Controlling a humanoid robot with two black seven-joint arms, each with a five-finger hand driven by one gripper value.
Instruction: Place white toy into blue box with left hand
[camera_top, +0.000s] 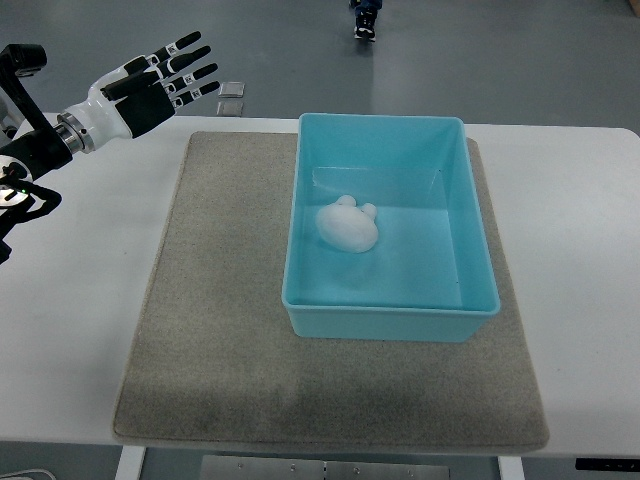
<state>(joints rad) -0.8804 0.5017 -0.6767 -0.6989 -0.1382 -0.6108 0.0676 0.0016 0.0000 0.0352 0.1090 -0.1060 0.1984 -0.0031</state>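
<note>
White toy (348, 226) inside box (388, 323), likely soft and light, graspable round its body; left hand (150, 88) far off, fingers splayed, empty.

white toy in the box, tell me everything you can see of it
The white toy is a small, rounded, soft-looking lump with two little ear-like bumps at its upper right. It is plain white with no markings visible. It lies on the floor of the blue box, left of centre and close to the left wall without clearly touching it. Nothing holds it: the left hand is open, well away over the table's far-left corner.
</note>
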